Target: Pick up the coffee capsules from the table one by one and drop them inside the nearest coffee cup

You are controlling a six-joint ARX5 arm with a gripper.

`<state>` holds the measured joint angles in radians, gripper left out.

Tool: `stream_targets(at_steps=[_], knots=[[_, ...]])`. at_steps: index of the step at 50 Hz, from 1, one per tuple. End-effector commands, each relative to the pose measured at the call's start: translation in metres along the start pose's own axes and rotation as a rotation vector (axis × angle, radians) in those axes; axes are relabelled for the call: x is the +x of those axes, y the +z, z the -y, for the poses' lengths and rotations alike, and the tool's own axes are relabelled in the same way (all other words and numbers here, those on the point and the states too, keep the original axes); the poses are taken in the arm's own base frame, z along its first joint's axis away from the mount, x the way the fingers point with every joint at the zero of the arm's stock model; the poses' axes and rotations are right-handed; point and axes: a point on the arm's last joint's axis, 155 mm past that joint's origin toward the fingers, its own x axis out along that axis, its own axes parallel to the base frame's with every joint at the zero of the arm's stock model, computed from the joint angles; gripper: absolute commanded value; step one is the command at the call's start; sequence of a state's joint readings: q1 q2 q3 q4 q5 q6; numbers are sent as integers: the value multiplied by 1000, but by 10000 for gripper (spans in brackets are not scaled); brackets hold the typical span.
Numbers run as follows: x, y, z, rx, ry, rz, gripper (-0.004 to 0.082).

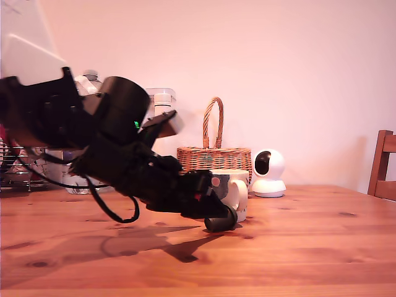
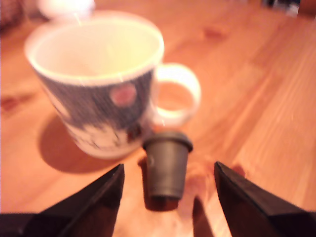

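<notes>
Grasp step: gripper (image 2: 168,190) spread wide & low over the bench (image 2: 266,98), one coffee capsule (image 2: 167,168) lying between its fingers, just beside the coffee cup (image 2: 98,84) near its handle; next prob. close on capsule, lift over cup rim.

Your exterior view sits low at the desk (image 1: 309,247) edge, facing the wall; your wrist view looks down close. Both share the coffee cup (image 1: 238,192) (image 2: 98,84).
</notes>
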<state>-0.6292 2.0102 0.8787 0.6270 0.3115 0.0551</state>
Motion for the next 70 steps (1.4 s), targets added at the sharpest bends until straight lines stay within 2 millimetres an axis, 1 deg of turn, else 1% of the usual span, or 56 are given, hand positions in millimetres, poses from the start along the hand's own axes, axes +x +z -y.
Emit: stream_targets(at_steps=[1,12,25,30,39,42,46,51,57,64,70], knots=[[8,-10,0,-9,-1,-30,518],[21,-18,1,-22,-11,-83,518],[22,-20,1,-29,-13,-107,507],[22,-21,1,-30,-13,-110,441],[22,-20,1,-28,-13,-108,246],[22,-20,1,-28,-13,-108,198],[22,-20,1,-29,-13,-109,156],[22,-20,2,-28,-16,-108,144],[22,-21,11,-27,-65,-111,144],[18,-23,29,6,-163,-123,144],[11,-17,43,12,-239,-117,144]])
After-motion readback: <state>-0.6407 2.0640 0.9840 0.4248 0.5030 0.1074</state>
